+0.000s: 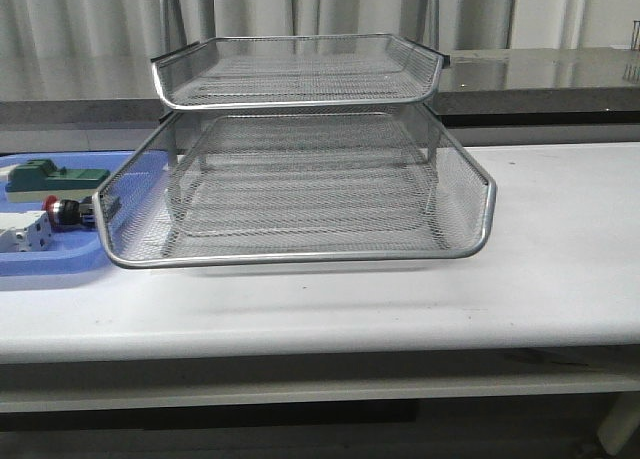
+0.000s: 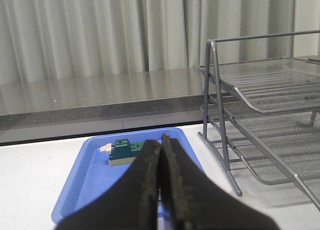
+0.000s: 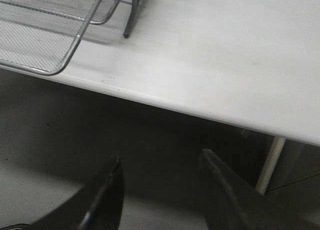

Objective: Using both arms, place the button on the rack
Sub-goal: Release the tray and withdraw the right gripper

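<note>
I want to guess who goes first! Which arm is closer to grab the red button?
Probably the left. Its gripper, shut now, is held level in front of the blue tray where the button lies. The right gripper is open, past the table's front edge.

Small push-button switch with red round head, silver collar and black body, lying on its side at the left of the desk, just beside the lower tray's left corner of the silver wire-mesh tiered letter rack, rack upright mid-desk, trays pulled forward, holding nothing
</note>
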You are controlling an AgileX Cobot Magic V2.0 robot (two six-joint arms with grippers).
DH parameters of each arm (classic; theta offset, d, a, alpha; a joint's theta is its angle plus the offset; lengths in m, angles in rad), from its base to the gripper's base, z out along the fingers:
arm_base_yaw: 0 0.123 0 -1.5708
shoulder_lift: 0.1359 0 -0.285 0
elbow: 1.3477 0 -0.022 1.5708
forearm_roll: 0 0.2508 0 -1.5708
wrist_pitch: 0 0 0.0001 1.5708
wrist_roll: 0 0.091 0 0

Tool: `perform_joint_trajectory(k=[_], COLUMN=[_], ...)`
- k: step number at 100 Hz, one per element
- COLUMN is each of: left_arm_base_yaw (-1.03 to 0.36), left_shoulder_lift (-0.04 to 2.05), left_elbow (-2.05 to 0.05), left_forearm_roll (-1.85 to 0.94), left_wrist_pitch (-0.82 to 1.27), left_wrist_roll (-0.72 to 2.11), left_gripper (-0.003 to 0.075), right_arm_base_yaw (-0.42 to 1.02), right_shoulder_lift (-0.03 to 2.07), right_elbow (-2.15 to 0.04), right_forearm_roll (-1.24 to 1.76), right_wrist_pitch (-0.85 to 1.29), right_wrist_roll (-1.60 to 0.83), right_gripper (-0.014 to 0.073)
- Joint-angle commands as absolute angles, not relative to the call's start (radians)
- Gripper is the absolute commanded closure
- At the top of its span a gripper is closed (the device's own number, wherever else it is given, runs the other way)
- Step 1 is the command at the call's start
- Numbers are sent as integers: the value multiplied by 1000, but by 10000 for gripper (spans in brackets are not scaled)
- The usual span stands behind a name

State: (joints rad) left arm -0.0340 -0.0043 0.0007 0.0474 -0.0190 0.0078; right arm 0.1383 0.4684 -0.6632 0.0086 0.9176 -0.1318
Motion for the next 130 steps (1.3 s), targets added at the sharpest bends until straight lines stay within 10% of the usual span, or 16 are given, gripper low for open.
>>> perform_joint_trajectory(k=[1, 58, 89, 130], left_arm_base_yaw=[-33, -33, -33, -33], left_shoulder_lift=[-38, -38, -38, -38], left_elbow=[48, 48, 48, 48], left_forearm_roll=[42, 42, 42, 42], left_wrist_pitch=[-101, -101, -101, -101], left_wrist_roll=[0, 0, 0, 0], left_gripper=[741, 741, 741, 741], right_arm_base_yaw=[152, 152, 152, 152], right_shoulder_lift=[452, 430, 430, 430], right_elbow=[-699, -699, -699, -699], right_forearm_roll=[-54, -63, -62, -62], right_wrist_pitch=[894, 982, 978, 980], right_wrist_roll=[-76, 24, 24, 24], right_gripper=[234, 239, 669, 664])
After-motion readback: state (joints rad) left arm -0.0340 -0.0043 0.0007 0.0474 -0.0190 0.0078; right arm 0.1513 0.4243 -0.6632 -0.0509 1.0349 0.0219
